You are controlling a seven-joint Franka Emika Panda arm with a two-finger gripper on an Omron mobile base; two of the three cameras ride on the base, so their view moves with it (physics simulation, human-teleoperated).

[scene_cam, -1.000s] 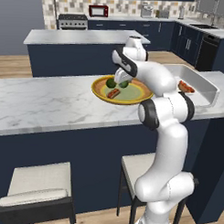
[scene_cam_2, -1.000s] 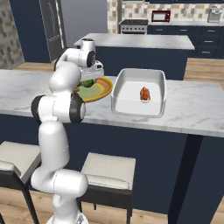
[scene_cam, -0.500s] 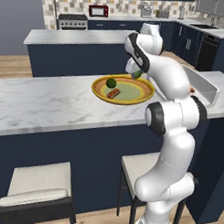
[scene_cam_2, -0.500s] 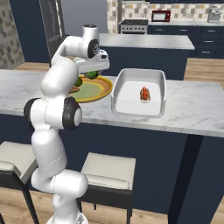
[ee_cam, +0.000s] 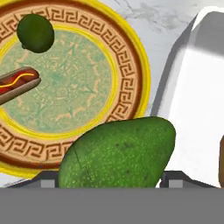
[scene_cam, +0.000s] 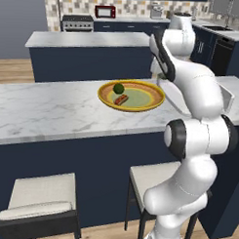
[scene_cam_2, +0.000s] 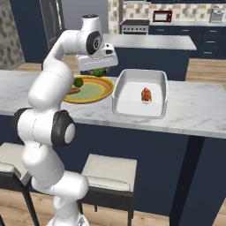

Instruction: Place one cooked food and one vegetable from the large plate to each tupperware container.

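On the left of the white marble counter (scene_cam: 53, 109) sits the large round plate with a yellow-orange rim and pale green centre (scene_cam: 152, 95). A small round green lime-like vegetable (scene_cam: 118, 88) lies near its far left edge, and just beside it a hot dog in a bun with a line of mustard (scene_cam: 121, 100). Just beside the plate on its right stands a shallow white rectangular tupperware container with rounded corners (scene_cam_2: 128, 106), holding a small reddish-brown piece of cooked food (scene_cam_2: 146, 94) toward its far side. Padded bar stools (scene_cam: 39, 201) stand under the counter's near edge, and a second counter with a stove and red microwave (scene_cam: 104, 11) lines the back wall.

The white arm rises from the base, bends over the counter and reaches down from above, with the gripper (scene_cam_2: 99, 72) hanging over the plate's right rim, at the gap between plate and container. The fingers (ee_cam: 48, 180) grip a large dark green avocado (ee_cam: 120, 151), clear of the plate, with the container's near wall close on its right. Nothing stands between the avocado and the container.
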